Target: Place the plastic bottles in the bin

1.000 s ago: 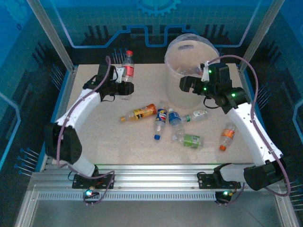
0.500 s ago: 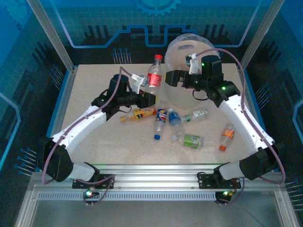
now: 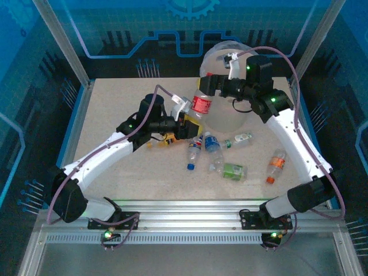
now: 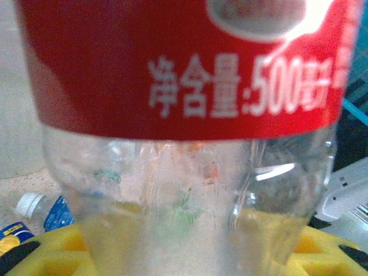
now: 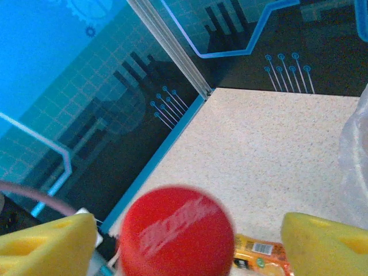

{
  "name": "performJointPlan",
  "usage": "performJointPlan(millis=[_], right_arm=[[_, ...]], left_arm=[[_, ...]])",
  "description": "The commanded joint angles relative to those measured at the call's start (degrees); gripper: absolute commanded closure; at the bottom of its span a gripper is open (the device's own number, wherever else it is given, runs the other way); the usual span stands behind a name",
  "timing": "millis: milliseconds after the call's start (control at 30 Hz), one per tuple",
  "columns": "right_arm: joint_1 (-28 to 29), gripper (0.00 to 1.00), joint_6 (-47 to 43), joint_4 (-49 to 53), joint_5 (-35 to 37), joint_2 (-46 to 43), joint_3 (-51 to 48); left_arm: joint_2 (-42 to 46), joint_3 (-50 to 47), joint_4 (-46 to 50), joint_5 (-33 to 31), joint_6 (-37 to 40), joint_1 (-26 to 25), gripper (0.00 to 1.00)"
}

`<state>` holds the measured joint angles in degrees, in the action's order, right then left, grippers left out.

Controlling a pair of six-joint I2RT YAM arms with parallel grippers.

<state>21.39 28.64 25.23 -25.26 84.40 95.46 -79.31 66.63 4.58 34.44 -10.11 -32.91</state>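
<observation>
Red-label plastic bottle (image 3: 201, 104), base clamped in left pincer (image 3: 187, 122), right pincer (image 3: 208, 84) open around its cap (image 5: 175, 230).

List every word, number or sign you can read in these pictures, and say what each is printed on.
"净含量:500", then two blurred characters: on the red label of the red-labelled bottle.
White script on the red cap: too blurred to read.
Barcode and print on the orange bottle: too small to read.
Labels of the loose bottles in the top view: too small to read.
</observation>
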Motion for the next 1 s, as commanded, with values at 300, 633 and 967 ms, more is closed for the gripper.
performJointPlan(millis=[300, 633, 967], right_arm=[[0.7, 0.61, -0.1, -0.1, -2.5, 1.2, 2.9], [0.6, 0.94, -3.3, 3.9, 0.8, 1.9, 6.6], [0.7, 0.95, -14.5, 16.2, 18.2, 9.5, 29.4]], left_arm=[[1.8, -1.0, -1.4, 1.6, 2.7, -0.6, 0.52], [3.0, -1.2, -2.0, -3.2, 0.9, -0.6, 0.01], [10.7, -7.7, -7.5, -17.0, -0.3, -0.5, 0.01]])
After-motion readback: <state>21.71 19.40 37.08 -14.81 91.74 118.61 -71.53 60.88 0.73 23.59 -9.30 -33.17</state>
